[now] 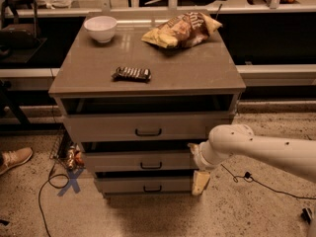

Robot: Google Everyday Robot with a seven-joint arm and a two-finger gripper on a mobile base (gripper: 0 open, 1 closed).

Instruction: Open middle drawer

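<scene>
The middle drawer (123, 161) is the grey-brown front between the taller top drawer (108, 128) and the narrower bottom drawer (123, 184) of the cabinet. Its small dark bar handle (150, 165) sits at the centre of the front. A dark gap shows above the front. My white arm (266, 152) reaches in from the right. My gripper (199, 176) hangs at the right end of the middle and bottom drawer fronts, to the right of the handle and apart from it.
On the cabinet top (197, 73) lie a white bowl (100, 27), a chip bag (181, 29) and a dark wrapped bar (132, 73). A shoe (15, 159) and a cable (47, 191) lie on the floor to the left. A black cable (256, 180) runs to the right.
</scene>
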